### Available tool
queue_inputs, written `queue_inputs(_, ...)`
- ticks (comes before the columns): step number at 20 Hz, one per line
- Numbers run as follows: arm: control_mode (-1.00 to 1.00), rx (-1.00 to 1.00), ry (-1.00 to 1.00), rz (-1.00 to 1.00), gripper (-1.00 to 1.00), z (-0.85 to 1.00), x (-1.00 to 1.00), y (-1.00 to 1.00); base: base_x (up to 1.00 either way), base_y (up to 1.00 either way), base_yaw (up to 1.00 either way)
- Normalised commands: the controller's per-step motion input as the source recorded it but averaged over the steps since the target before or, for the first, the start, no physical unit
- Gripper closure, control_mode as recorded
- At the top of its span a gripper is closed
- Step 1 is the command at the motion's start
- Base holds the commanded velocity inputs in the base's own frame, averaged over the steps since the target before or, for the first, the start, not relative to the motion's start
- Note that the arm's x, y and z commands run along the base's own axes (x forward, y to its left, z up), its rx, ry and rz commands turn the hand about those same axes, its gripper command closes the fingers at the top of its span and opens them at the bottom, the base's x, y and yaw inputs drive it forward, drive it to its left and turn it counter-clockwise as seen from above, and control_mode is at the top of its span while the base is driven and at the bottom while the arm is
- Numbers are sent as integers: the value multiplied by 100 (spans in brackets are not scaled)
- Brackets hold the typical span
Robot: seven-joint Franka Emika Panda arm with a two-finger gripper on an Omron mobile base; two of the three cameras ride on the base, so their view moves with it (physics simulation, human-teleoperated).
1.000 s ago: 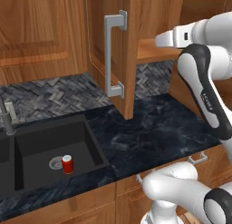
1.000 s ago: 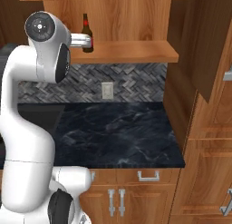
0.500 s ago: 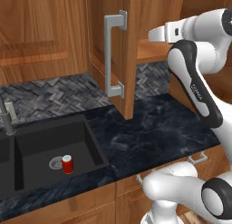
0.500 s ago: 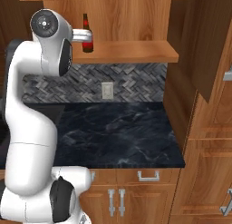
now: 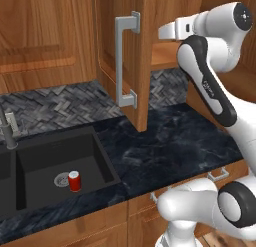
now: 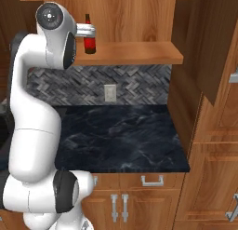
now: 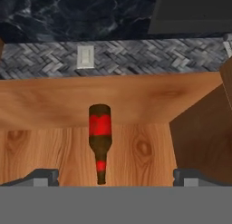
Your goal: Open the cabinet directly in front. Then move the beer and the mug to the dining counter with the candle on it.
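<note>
Gripper [image 7: 113, 175] released, jaws spread wide either side of the beer [image 7: 100, 139] on the opened cabinet [image 5: 125, 56] shelf.

My views are evenly and brightly lit, with soft, diffuse light and no clear source. The black stone counter [image 6: 125, 136] carries a faint pale sheen but no hard glare. Shadow deepens inside the sink [image 5: 60, 166] and under the cabinet shelf [image 6: 135, 54]. Everything is rendered sharp, without blur or bending at the edges; textures look slightly coarse and pixelated.
</note>
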Motion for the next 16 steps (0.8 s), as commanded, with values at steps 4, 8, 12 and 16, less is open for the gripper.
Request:
queue_inputs(4,-100,0,2,0,-100,0,30,11,0,0,0)
queue_inputs(8,-100,0,0,0,-100,0,29,6,0,0,0)
queue_inputs(12,-100,0,4,0,-100,0,33,1,0,0,0)
queue_inputs(16,-100,0,7,0,-100,0,43,0,0,0,0)
